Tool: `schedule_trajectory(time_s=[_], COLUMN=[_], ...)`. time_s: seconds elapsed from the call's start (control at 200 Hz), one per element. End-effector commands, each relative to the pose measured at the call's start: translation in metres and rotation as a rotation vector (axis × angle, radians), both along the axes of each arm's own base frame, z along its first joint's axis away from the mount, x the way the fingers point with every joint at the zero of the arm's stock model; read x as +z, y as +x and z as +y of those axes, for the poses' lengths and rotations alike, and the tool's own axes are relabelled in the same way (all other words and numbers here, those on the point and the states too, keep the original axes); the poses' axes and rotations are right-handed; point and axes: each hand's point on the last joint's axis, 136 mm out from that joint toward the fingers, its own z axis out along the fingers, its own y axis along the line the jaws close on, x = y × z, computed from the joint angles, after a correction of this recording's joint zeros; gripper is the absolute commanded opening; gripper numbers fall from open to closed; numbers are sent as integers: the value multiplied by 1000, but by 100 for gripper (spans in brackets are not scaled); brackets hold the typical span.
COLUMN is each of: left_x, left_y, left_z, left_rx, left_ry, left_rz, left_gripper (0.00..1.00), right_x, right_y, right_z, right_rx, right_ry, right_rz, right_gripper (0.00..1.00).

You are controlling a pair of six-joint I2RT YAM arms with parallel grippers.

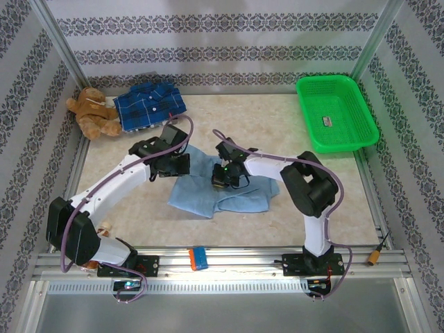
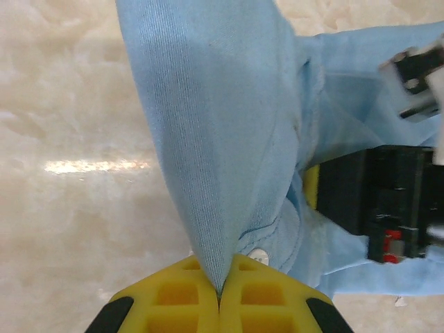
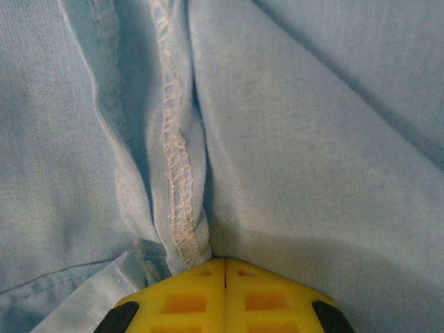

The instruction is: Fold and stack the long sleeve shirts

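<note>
The light blue shirt (image 1: 208, 191) lies crumpled in the middle of the table. My left gripper (image 1: 173, 165) sits at its left edge, shut on a pinched fold of the light blue cloth (image 2: 222, 173) that rises from between the yellow fingertips (image 2: 187, 295), with a white button (image 2: 259, 256) beside them. My right gripper (image 1: 227, 177) is over the shirt's middle, shut on a seam fold of the same shirt (image 3: 182, 208). The dark blue plaid shirt (image 1: 149, 104) lies folded at the back left.
A brown teddy bear (image 1: 94, 112) sits left of the plaid shirt by the back wall. A green basket (image 1: 336, 114) stands at the back right. A small orange and blue object (image 1: 197, 257) rests on the front rail. The right arm's black body (image 2: 378, 201) is close beside my left gripper.
</note>
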Motion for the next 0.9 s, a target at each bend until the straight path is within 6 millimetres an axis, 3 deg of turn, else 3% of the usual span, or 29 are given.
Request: schedule_trajectory(time_s=[0.0, 0.155, 0.265, 0.335, 0.41, 0.5, 0.729, 0.894], left_x=[19, 39, 43, 42, 42, 39, 33, 30], left_y=[-1, 6, 13, 17, 19, 20, 19, 15], left_z=[18, 26, 28, 23, 20, 19, 8, -14], left_rx=[-56, -113, -142, -158, -164, -172, -219, -252], left_ry=[80, 155, 191, 184, 184, 196, 229, 243], left_rz=[-3, -11, -5, 6, 3, 7, 25, 30], left_gripper=[0, 0, 0, 0, 0, 0, 0, 0], right_x=[-4, -11, 5, 14, 22, 39, 71, 62], right_y=[-4, -1, 6, 7, 8, 14, 11, 1], right_z=[35, 66, 90, 87, 67, 29, -66, -141], right_rx=[-72, -191, -171, -155, -165, -184, -185, -202], right_ry=[59, 150, 218, 212, 194, 176, 89, -140], right_rz=[44, 95, 108, 101, 91, 57, -17, -38], right_gripper=[0, 0, 2, 4, 11, 25, 36, 39])
